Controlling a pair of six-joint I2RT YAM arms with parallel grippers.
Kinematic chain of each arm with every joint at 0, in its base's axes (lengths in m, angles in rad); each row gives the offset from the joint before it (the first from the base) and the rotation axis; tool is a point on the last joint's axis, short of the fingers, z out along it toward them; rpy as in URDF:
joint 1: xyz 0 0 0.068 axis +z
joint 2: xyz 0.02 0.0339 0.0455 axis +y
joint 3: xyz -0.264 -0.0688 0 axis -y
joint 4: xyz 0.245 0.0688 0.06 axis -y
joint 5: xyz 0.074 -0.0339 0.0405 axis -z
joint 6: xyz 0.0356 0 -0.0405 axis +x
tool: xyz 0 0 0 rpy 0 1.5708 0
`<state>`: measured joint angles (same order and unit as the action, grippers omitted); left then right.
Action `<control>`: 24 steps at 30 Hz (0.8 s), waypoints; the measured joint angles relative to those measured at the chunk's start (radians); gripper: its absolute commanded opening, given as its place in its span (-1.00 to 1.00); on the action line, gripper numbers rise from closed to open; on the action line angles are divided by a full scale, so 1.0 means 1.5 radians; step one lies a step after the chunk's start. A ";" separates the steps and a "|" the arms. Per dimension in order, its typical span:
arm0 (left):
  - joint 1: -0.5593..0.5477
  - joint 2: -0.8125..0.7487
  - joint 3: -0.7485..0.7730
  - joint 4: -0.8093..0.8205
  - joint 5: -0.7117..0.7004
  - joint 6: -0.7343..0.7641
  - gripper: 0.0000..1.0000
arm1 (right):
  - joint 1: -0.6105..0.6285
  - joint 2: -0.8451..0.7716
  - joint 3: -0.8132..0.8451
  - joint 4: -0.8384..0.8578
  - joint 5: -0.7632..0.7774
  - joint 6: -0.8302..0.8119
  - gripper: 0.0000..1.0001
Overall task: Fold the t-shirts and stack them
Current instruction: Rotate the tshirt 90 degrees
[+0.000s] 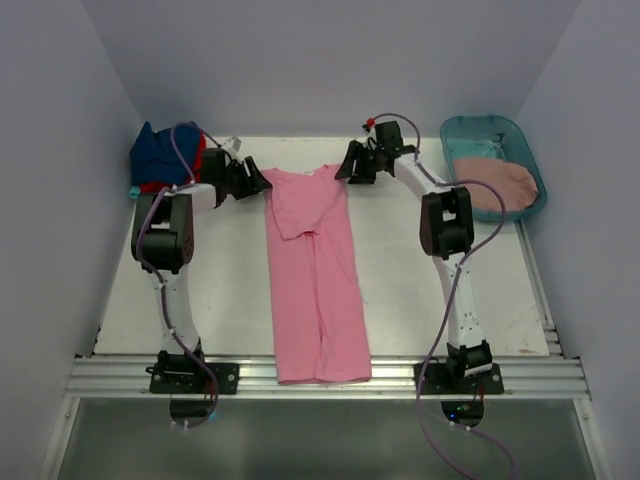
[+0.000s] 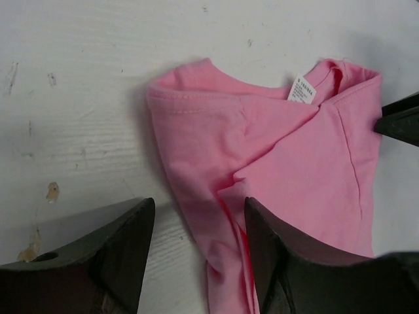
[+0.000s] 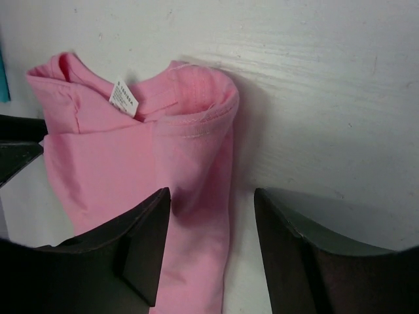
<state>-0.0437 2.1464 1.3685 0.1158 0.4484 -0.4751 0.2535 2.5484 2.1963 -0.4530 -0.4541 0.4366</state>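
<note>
Blue, red and turquoise t-shirts [image 1: 165, 155] are sitting heaped far left on the bench [image 1: 230, 300]. Your left claw [image 1: 250, 180] is hanging open, gripping nothing, by the collar of the pink t-shirt [image 1: 315, 280], which is lying long down the middle. Your right claw [image 1: 352, 163] is gaping too, empty. A rose t-shirt [image 1: 500, 185] is waiting in the tub [image 1: 485, 118], far right. Pinching only the top layer could be letting the tucked sleeves flop open. The neck label [image 2: 302, 89] is showing print too tiny to read.

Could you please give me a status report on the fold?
Left gripper and right gripper open, flanking pink t-shirt. Shirt folded into long narrow strip. Nothing in the way.
</note>
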 measured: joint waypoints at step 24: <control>-0.003 0.307 0.405 0.032 0.167 -0.111 -0.40 | -0.020 0.033 0.028 0.055 0.085 0.058 -0.93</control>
<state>-0.0475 2.6076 1.9759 0.1635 0.6987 -0.6422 0.2241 2.5984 2.2387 -0.3706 -0.3264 0.5236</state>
